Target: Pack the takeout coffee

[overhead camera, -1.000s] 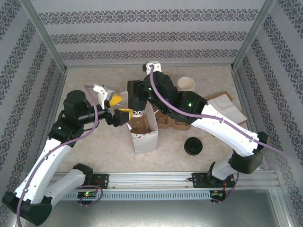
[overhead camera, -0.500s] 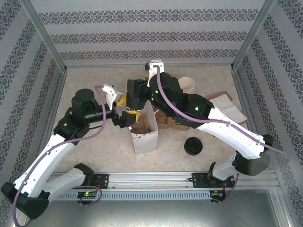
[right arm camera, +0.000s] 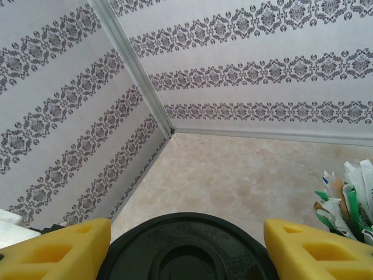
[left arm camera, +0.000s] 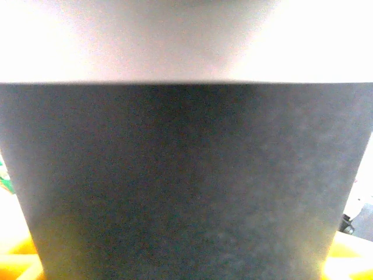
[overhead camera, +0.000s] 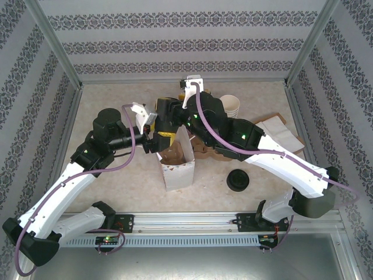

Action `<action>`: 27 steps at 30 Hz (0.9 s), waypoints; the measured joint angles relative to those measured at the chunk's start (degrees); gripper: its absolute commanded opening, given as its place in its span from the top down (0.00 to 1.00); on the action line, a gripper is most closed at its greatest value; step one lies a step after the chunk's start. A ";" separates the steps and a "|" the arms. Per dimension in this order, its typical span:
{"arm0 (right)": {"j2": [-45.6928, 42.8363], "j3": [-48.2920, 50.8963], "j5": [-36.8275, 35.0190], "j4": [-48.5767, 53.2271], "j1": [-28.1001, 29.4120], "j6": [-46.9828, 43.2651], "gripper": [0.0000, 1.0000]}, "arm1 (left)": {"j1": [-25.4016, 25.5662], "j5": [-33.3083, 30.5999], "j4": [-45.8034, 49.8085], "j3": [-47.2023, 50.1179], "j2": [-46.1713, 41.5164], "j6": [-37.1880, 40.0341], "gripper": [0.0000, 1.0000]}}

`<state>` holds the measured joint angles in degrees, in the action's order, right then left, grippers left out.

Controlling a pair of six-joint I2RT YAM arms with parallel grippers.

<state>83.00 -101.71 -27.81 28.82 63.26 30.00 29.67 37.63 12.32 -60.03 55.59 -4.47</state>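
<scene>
A takeout coffee (overhead camera: 165,123), dark-sleeved with a round black lid (right arm camera: 185,251), hangs above the open white paper bag (overhead camera: 176,168). My right gripper (overhead camera: 166,112) is shut on it near the top, and its yellow fingers (right arm camera: 64,248) flank the lid in the right wrist view. My left gripper (overhead camera: 155,134) has come in from the left, open, and its yellow fingertips (left arm camera: 16,263) straddle the cup's dark side (left arm camera: 186,175). A second black lid lies on the table to the right of the bag.
A brown cardboard cup carrier (overhead camera: 214,153) sits to the right of the bag under the right arm. Stacked white paper cups (overhead camera: 231,105) stand at the back. Folded paper napkins (overhead camera: 281,132) lie at the right. Sachets (right arm camera: 349,198) show at the right wrist view's edge. Patterned walls enclose the table.
My left gripper has swung right and closed the distance until its fingers sit around the cup. The right gripper has lifted the cup slightly up and back over the bag.
</scene>
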 measured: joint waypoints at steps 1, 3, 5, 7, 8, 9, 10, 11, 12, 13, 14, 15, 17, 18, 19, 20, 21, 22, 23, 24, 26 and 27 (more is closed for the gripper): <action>-0.15 0.24 0.00 -0.22 0.00 0.00 0.53 | 0.02 -0.07 -0.04 0.00 0.02 0.00 0.36; -0.39 0.79 -0.02 -0.87 0.00 0.00 0.52 | 0.09 -0.33 -0.15 0.00 0.02 0.00 0.40; -0.57 1.03 -0.02 -1.20 0.00 0.00 0.51 | 0.28 -0.59 -0.28 0.00 0.02 0.00 0.45; -0.72 1.18 0.00 -1.38 0.00 0.00 0.49 | 0.33 -0.72 -0.55 0.00 0.02 -0.04 0.48; -0.81 1.38 -0.02 -1.60 0.00 0.00 0.49 | 0.35 -0.83 -0.66 0.00 0.02 -0.07 0.48; -0.92 1.55 -0.02 -1.75 0.00 0.00 0.49 | 0.35 -0.85 -0.72 0.00 0.02 -0.13 0.49; -1.03 1.81 -0.02 -2.10 0.00 0.00 0.48 | 0.37 -1.03 -0.81 0.00 0.02 -0.33 0.51; -1.11 1.99 -0.02 -2.27 0.00 0.00 0.48 | 0.39 -1.09 -0.83 0.00 0.02 -0.52 0.53; -1.29 2.34 -0.04 -2.60 0.00 0.00 0.48 | 0.39 -1.27 -0.94 0.00 0.02 -0.72 0.55; -1.53 2.73 -0.04 -2.97 -0.02 0.04 0.48 | 0.42 -1.42 -1.05 0.02 0.02 -1.01 0.56; -1.73 3.10 -0.07 -3.34 -0.02 0.07 0.48 | 0.59 -1.53 -1.16 0.02 0.02 -1.22 0.57; -2.03 3.63 -0.09 -3.82 -0.02 0.20 0.48 | 0.74 -1.84 -1.25 0.04 0.02 -1.60 0.59; -2.69 4.81 -0.09 -4.76 -0.04 0.66 0.48 | 0.94 -1.95 -1.57 0.22 0.02 -2.05 0.62; -3.04 5.55 -0.17 -5.25 -0.07 1.07 0.48 | 1.07 -2.12 -1.66 0.35 0.02 -2.36 0.62; -3.34 6.16 -0.20 -5.53 -0.13 1.44 0.48 | 1.14 -2.12 -1.66 0.46 0.02 -2.67 0.62; -3.54 6.69 -0.22 -5.95 -0.13 1.73 0.48 | 1.14 -2.12 -1.68 0.57 0.02 -2.91 0.63; -3.67 7.13 -0.28 -6.34 -0.13 1.95 0.48 | 1.14 -2.12 -1.68 0.63 0.02 -3.30 0.63; -3.74 7.43 -0.35 -6.62 -0.13 2.16 0.47 | 1.14 -2.10 -1.66 0.68 0.02 -3.52 0.63; -3.78 7.67 -0.50 -6.95 -0.13 2.43 0.47 | 1.14 -2.10 -1.68 0.68 0.02 -3.74 0.63; -3.87 8.00 -0.52 -7.34 -0.13 2.86 0.47 | 1.14 -2.12 -1.68 0.72 0.02 -4.02 0.63; -4.00 8.70 -0.68 -8.39 -0.13 3.69 0.47 | 1.14 -2.14 -1.95 0.81 0.02 -4.57 0.63; -4.13 9.11 -0.76 -8.79 -0.13 4.15 0.47 | 1.14 -2.16 -1.99 0.83 0.02 -4.79 0.63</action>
<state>78.87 -92.60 -28.58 20.03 63.13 34.15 30.81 35.46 10.33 -59.20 55.61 -9.26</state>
